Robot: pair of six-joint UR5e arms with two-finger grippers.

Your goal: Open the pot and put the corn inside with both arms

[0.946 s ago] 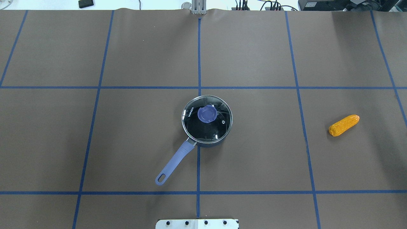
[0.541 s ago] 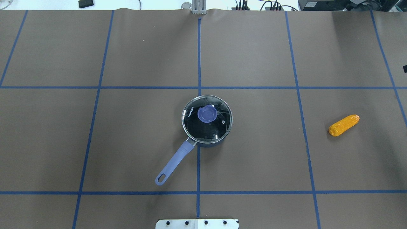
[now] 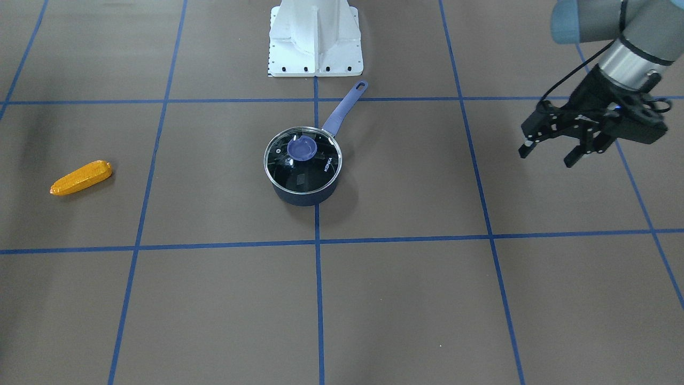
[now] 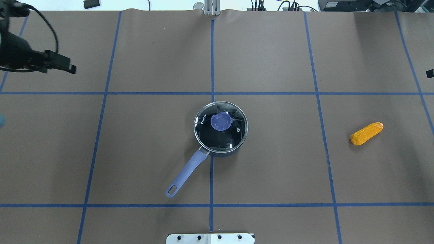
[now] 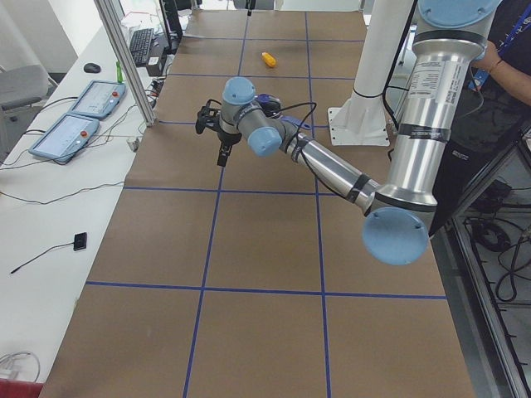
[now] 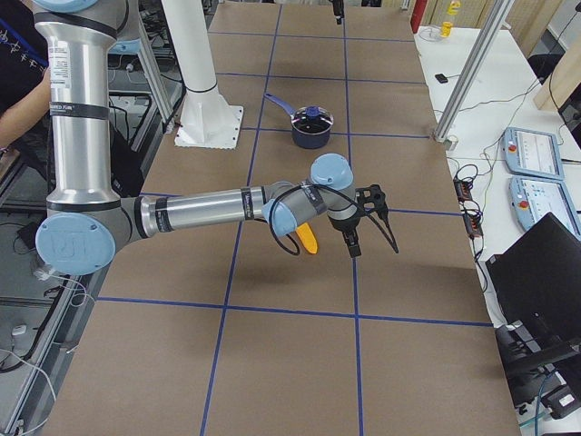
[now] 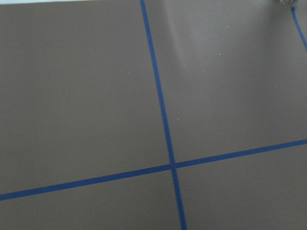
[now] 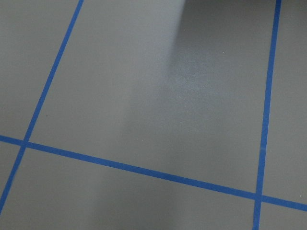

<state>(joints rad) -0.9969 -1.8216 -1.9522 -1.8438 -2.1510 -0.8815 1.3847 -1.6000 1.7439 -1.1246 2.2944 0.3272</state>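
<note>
A dark blue pot (image 4: 220, 154) with a long blue handle (image 4: 184, 173) stands at mid-table. Its glass lid (image 4: 223, 139) with a blue knob (image 4: 220, 121) is on it; the pot also shows in the front view (image 3: 304, 199). The orange-yellow corn (image 4: 367, 133) lies on the mat far to the right, also in the front view (image 3: 81, 178). My left gripper (image 3: 548, 156) is open and empty, far left of the pot, above the mat (image 4: 64, 66). Of my right gripper only a black tip (image 4: 430, 73) shows at the right edge, beyond the corn; I cannot tell its state.
The white pedestal base (image 3: 315, 37) stands at the near table edge behind the pot's handle. Blue tape lines grid the brown mat. A metal post (image 4: 212, 7) stands at the far edge. Both wrist views show only bare mat and tape.
My left gripper has come into the overhead view at the upper left. A black tip of the right gripper appeared at the right edge. Pot and corn have not moved.
</note>
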